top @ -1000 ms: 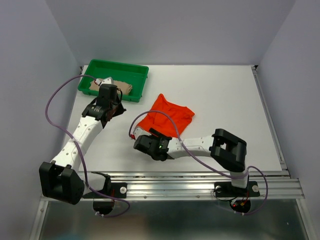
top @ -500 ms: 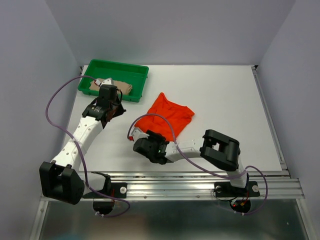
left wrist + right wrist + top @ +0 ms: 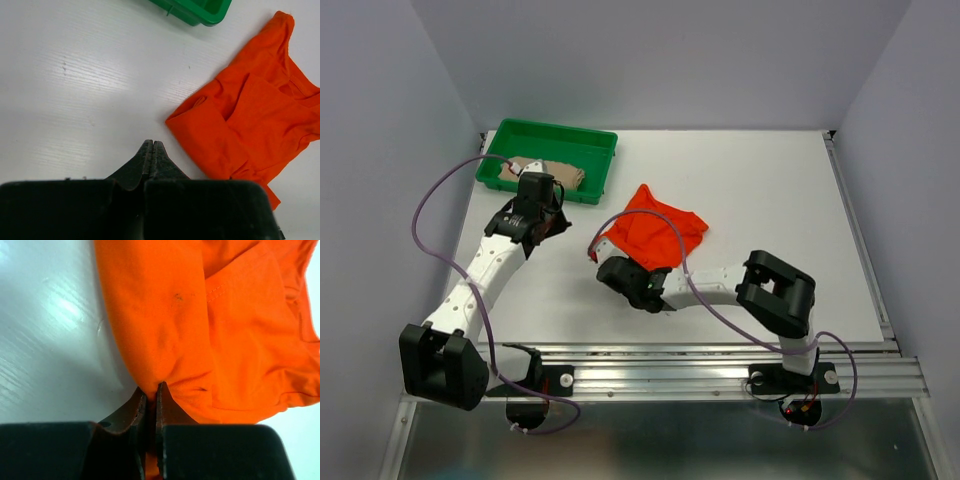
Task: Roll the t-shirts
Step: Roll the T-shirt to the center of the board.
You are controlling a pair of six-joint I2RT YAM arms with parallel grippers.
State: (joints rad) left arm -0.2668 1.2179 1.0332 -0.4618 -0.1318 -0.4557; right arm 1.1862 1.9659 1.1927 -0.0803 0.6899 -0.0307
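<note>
Right gripper (image 3: 151, 390) clamped on near edge of crumpled orange-red cloth t-shirt (image 3: 655, 230), mid-table. Left gripper (image 3: 151, 145) pressed together, empty, by far-left green plastic tray (image 3: 560, 133) holding beige cloth t-shirt (image 3: 548, 172), possibly rolled.

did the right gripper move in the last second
Yes, slightly: the right gripper edged away from the front rail, jaws shut on the orange t-shirt.

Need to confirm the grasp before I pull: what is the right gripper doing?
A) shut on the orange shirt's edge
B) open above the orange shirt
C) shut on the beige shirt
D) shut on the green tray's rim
A: the right wrist view shows the right gripper closed, with a pinched fold at the near edge of the orange shirt caught in it.
</note>
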